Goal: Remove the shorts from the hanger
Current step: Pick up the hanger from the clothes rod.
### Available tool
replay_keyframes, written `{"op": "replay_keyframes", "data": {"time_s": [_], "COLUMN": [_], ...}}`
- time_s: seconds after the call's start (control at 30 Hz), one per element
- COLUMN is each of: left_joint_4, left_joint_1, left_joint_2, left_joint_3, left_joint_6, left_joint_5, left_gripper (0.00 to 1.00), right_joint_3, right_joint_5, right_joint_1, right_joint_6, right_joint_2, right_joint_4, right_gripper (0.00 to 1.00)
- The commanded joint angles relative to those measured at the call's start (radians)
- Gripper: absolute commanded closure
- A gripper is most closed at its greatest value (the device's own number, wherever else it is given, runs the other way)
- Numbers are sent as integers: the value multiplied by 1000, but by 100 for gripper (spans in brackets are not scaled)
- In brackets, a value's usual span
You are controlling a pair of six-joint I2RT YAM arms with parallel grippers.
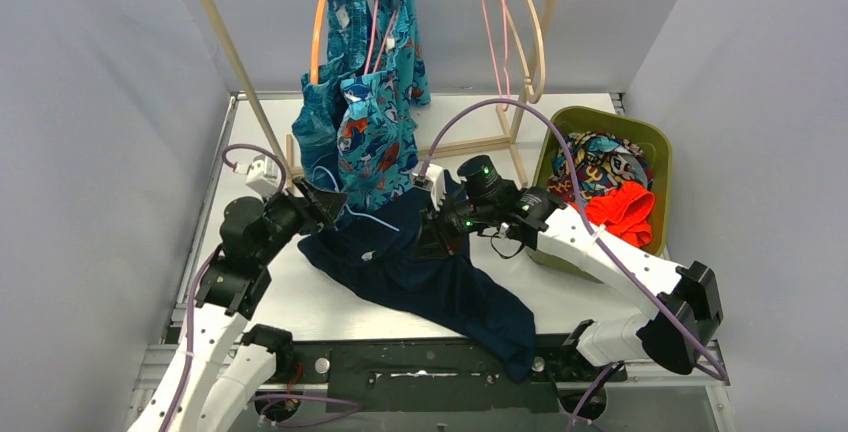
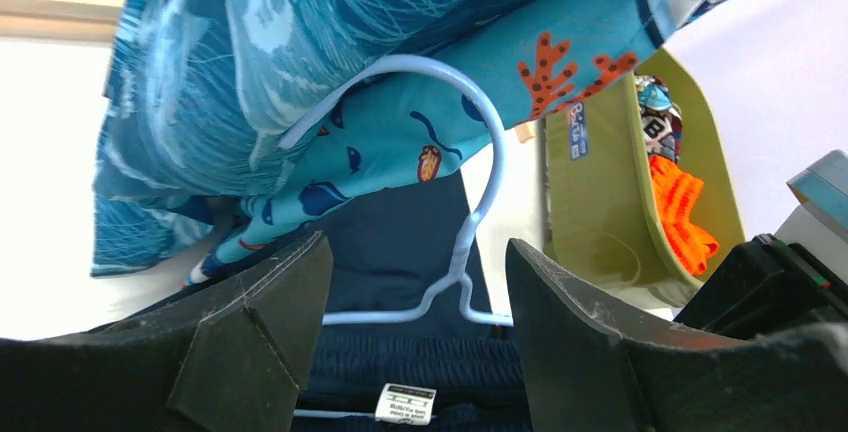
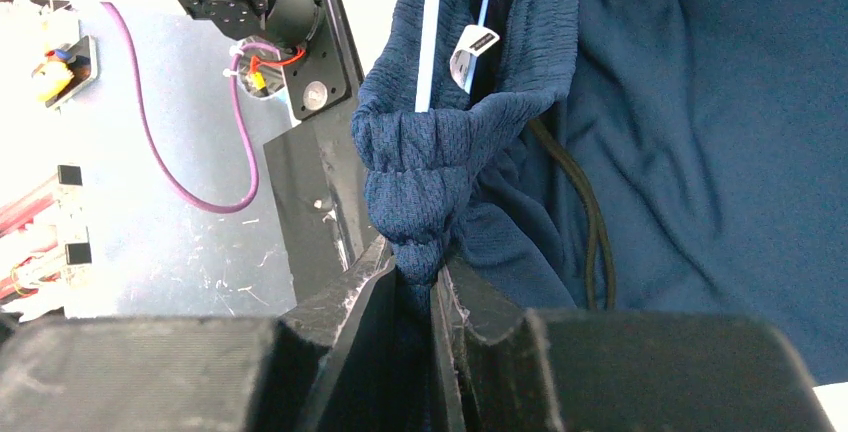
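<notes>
The navy shorts point(image 1: 440, 287) lie spread on the table, still threaded on a light-blue wire hanger point(image 2: 492, 152). My right gripper point(image 1: 440, 224) is shut on the bunched navy waistband point(image 3: 420, 172), next to the hanger's wire point(image 3: 430, 32). My left gripper point(image 1: 328, 202) is open at the shorts' far left end. In its wrist view the left gripper point(image 2: 415, 262) frames the hanger's hook and neck without touching them, above the navy waistband point(image 2: 400, 372) and its white label. Teal leaf-print shorts point(image 1: 320, 117) and turquoise cartoon-print shorts point(image 1: 375, 142) hang from the rack.
A wooden clothes rack point(image 1: 230, 47) stands at the back, with several empty hangers point(image 1: 510, 32) on its right. An olive-green bin point(image 1: 655, 142) at the right holds multicolour patterned shorts point(image 1: 600, 167) and orange-red shorts point(image 1: 625, 210). Grey walls close in on both sides.
</notes>
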Motion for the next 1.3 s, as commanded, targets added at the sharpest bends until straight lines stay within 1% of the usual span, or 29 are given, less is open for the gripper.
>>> {"op": "replay_keyframes", "data": {"time_s": [0.0, 0.03, 0.13, 0.2, 0.27, 0.37, 0.4, 0.5, 0.57, 0.63, 0.87, 1.0, 1.03, 1.13, 1.2, 1.23, 1.27], "left_joint_4": [139, 154, 175, 162, 156, 160, 140, 91, 92, 101, 128, 126, 119, 80, 44, 20, -5], "left_joint_1": [6, 6, 6, 6, 6, 5, 5, 6, 6, 6, 7, 5, 5, 6, 4, 5, 5], "left_joint_2": [47, 46, 32, 24, 17, 29, 42, 79, 93, 101, 103, 102, 103, 97, 81, 71, 61], "left_joint_3": [44, 39, 16, 15, 15, -12, -14, -3, -6, -9, -9, -12, -6, 30, 67, 87, 108], "left_joint_6": [-113, -119, -128, -128, -122, -61, -45, -22, -10, -1, 7, 6, 13, 33, 56, 71, 88], "left_joint_5": [112, 113, 107, 105, 114, 169, 171, 173, 172, 154, 141, 151, 150, 131, 84, 52, 9], "left_gripper": [37, 38, 47, 50, 52, 55, 57, 57, 58, 60, 80, 100, 100, 100, 100, 100, 100], "right_joint_3": [4, -2, -23, -33, -36, -36, -35, -24, -22, -17, -9, 13, 25, 73, 116, 141, 181], "right_joint_5": [-13, -10, -2, 4, 4, 5, 5, 7, 11, 23, 50, 68, 75, 126, 168, 178, 189], "right_joint_1": [14, 15, 17, 17, 20, 27, 29, 37, 43, 47, 54, 55, 55, 55, 53, 51, 52], "right_joint_6": [-15, -11, 3, 12, 17, 19, 21, 23, 24, 26, 24, 26, 25, 34, 56, 65, 66], "right_joint_2": [-35, -41, -56, -63, -64, -61, -59, -52, -49, -44, -41, -25, -17, 3, 16, 26, 37], "right_joint_4": [80, 82, 98, 103, 105, 109, 111, 111, 112, 105, 90, 91, 80, 33, -17, -52, -85], "right_gripper": [100, 100, 100, 100, 100, 100, 100, 100, 100, 100, 100, 100, 98, 86, 82, 76, 73]}}
